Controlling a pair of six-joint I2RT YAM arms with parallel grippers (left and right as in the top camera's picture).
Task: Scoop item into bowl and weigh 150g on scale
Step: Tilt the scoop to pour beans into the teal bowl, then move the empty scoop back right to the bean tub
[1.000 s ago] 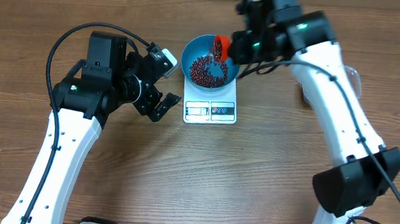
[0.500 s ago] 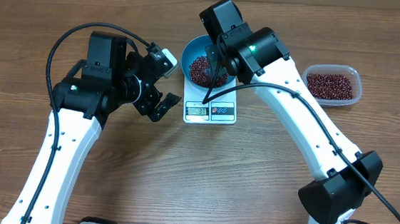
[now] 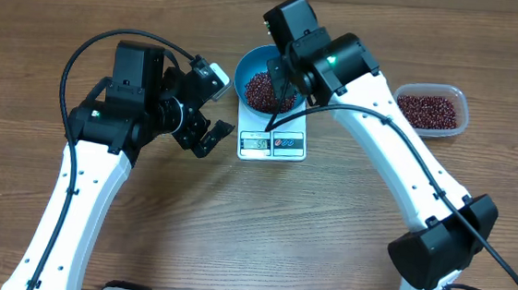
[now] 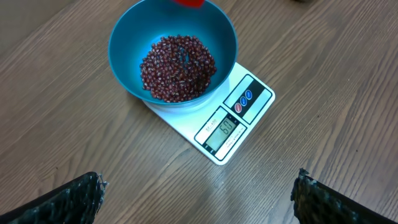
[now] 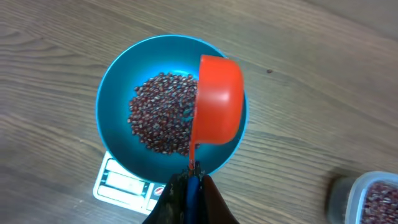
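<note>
We find the right gripper (image 5: 189, 182) clamped tight on the thin handle of an orange-red scoop (image 5: 217, 99). The scoop is tipped on its side above the bowl (image 5: 115, 93). The blue bowl sits on the white scale (image 4: 239, 118), near the end away from the display, and holds a heap of the dark red beans (image 4: 177, 59). More beans lie in a clear tub (image 3: 465, 110), well apart on the table (image 3: 234, 226). The left gripper (image 4: 198, 200) hangs beside the scale, jaws spread wide and holding nothing.
</note>
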